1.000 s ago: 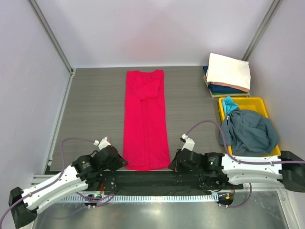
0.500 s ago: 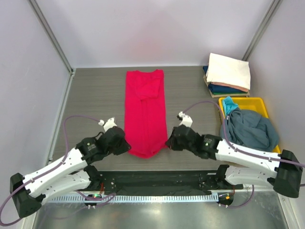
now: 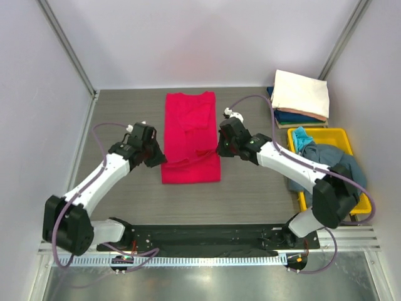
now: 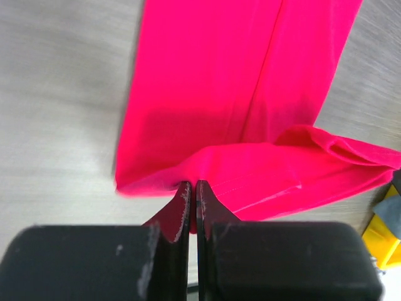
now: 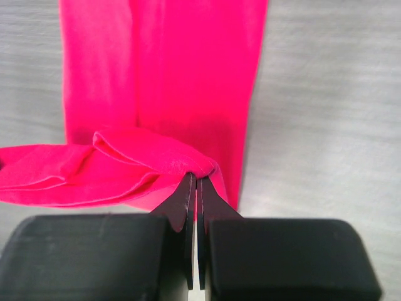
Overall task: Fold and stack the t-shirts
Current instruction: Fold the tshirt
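Pinching one crimson-pink t-shirt [image 3: 188,116]: left claw [image 4: 192,186], right claw [image 5: 195,180], two altogether.

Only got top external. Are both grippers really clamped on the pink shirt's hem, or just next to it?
Observer: Left wrist view: left gripper is shut, with a pinch of the crimson-pink t-shirt between its fingertips.
Operator: Right one?
Observer: Right gripper is shut on the doubled-over edge too.
Operator: Hem flat between them?
Observer: No. Right wrist view shows it rolled into loose folds over the layer beneath.
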`<state>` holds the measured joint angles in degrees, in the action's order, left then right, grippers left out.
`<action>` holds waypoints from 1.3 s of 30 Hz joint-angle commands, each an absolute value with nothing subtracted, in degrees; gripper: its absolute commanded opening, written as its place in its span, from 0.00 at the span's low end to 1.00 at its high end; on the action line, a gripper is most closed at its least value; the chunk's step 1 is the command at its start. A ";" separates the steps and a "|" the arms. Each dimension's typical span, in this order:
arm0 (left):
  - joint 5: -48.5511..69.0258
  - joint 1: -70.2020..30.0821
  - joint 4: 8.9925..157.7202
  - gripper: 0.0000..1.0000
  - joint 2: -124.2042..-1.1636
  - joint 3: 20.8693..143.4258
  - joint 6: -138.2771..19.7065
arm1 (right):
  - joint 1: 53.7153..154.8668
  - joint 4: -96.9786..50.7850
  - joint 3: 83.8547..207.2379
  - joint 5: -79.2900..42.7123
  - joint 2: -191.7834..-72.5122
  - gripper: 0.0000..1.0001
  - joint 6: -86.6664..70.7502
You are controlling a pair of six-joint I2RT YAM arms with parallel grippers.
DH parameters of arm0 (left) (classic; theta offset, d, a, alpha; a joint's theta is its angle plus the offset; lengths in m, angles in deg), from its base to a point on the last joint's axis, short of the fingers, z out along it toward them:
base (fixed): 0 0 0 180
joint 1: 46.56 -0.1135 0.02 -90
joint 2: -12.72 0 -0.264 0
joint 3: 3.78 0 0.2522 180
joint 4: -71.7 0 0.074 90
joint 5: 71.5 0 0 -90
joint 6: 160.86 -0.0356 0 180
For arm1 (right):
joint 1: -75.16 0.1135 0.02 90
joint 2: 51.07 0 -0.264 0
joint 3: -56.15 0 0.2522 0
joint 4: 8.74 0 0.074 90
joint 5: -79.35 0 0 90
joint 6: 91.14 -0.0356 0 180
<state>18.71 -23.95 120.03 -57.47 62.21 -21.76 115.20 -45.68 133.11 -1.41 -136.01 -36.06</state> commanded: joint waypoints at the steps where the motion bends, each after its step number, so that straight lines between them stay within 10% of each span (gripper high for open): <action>1: 10.95 -27.12 114.29 0.00 -64.08 66.84 -26.92 | 112.88 -45.62 139.50 -3.26 -139.65 0.01 -30.59; 19: 3.73 -35.39 116.99 0.04 -94.31 91.23 -28.15 | 104.09 -45.44 158.75 -12.82 -163.28 0.01 -25.41; 21: 4.26 -36.71 122.16 0.19 -99.41 95.91 -28.15 | 102.94 -46.93 164.44 -13.46 -166.10 0.19 -24.96; 22: 4.26 -37.24 123.50 0.28 -100.99 100.55 -28.06 | 102.24 -48.07 166.83 -13.63 -167.33 0.52 -24.96; 23: 3.39 -37.85 125.43 0.37 -103.79 102.86 -28.06 | 101.02 -50.17 169.20 -13.81 -170.04 0.64 -24.79; 27: 2.41 -40.14 132.38 0.62 -104.36 110.25 -29.28 | 98.72 -55.80 178.18 -13.64 -171.83 0.80 -23.29; 39: 3.47 -38.83 115.18 0.68 -73.08 68.83 -27.45 | 100.30 -37.54 128.65 -28.22 -143.28 0.80 -34.09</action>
<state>4.91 -39.51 123.11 -77.06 76.13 -28.65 99.26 -44.72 136.32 -21.98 -147.12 -28.98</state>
